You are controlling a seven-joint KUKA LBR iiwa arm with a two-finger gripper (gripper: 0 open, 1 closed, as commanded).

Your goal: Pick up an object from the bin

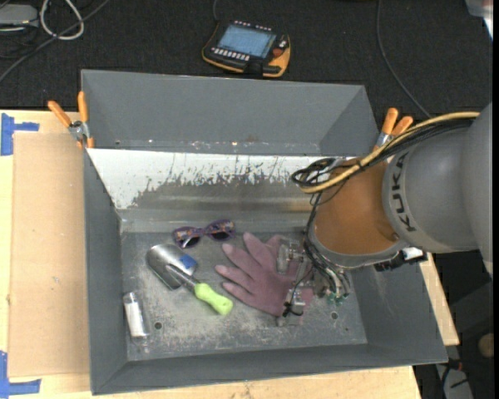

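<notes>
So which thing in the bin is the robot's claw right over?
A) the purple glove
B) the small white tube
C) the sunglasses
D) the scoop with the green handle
A: the gripper sits at the right edge of the purple glove, while the sunglasses, scoop and tube lie further left.

The arm point(437, 189) runs off the right edge, so most of it is cut away. Its orange cover point(349, 214) and the gripper point(296, 296) hide the right part of the bin point(224, 123) floor and the cuff end of the purple glove point(249, 274). Whether gripper and glove touch, I can't tell. A small pale thing point(135, 316) near the left wall is the white tube.
</notes>
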